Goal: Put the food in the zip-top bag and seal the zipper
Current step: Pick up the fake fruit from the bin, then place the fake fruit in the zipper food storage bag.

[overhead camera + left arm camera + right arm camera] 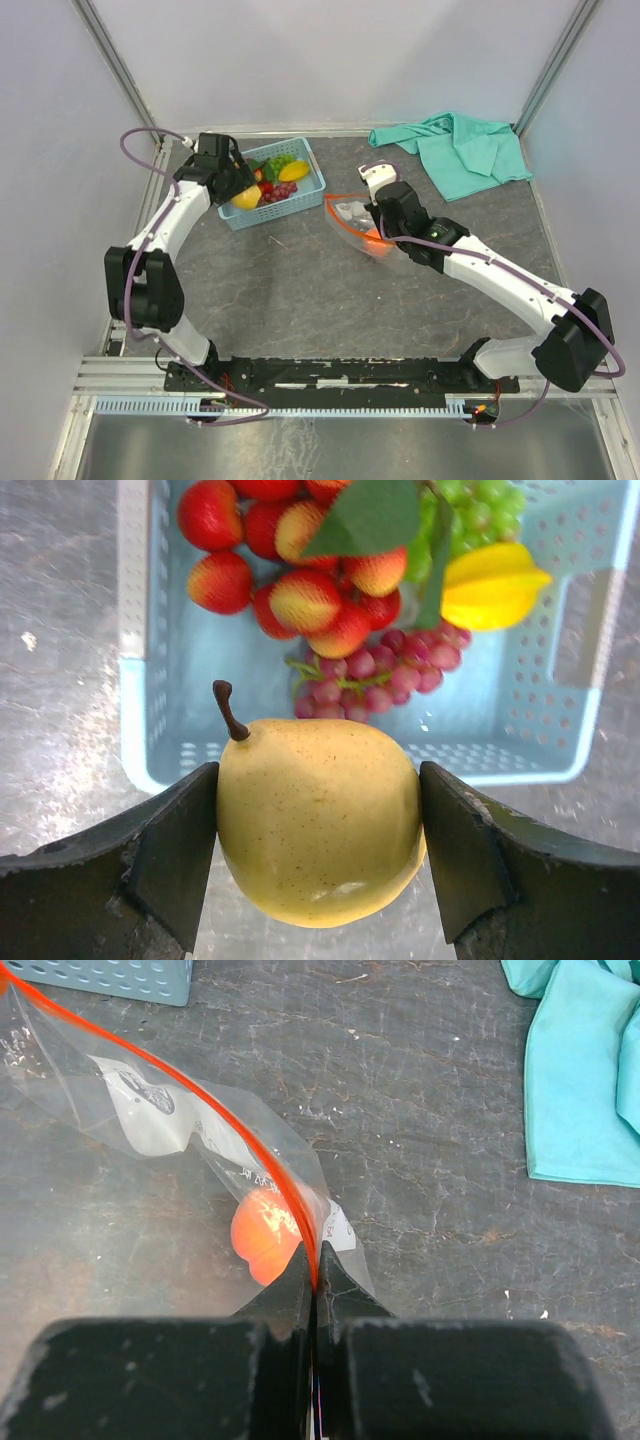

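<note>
Got fruit (281,186) in the basket (291,204) back-left on the desk (300,290), bag (348,212) just right, cloth (460,150) far back-right.

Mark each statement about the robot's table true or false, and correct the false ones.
1. The left gripper is shut on a yellow pear. True.
2. The right gripper hangs open above the teal cloth. False: it is shut on the zipper of the zip-top bag, apart from the teal cloth.
3. An orange fruit lies inside the zip-top bag. True.
4. The blue basket holds no fruit. False: strawberries, purple grapes and a yellow fruit lie in it.
</note>
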`<action>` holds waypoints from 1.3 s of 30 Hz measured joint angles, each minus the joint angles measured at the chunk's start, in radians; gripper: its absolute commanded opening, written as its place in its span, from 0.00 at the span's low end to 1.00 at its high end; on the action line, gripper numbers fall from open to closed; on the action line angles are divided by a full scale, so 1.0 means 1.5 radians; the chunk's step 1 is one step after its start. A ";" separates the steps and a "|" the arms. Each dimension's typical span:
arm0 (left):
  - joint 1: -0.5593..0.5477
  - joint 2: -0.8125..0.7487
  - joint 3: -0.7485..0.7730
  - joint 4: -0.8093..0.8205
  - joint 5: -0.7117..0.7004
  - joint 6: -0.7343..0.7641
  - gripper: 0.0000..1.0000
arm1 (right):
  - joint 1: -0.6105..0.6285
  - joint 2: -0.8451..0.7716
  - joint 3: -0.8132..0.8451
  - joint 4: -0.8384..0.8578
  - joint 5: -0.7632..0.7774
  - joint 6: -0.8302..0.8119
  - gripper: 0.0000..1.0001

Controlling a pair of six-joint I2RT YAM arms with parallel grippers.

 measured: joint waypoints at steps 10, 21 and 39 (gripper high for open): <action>-0.047 -0.181 -0.083 0.027 0.095 0.004 0.23 | 0.000 0.000 0.007 -0.001 -0.043 0.028 0.02; -0.149 -0.296 -0.092 0.121 0.152 0.004 0.23 | 0.000 0.000 0.019 0.008 -0.110 0.088 0.02; -0.327 -0.313 -0.204 0.330 0.128 -0.003 0.22 | 0.000 0.031 0.026 0.018 -0.174 0.179 0.02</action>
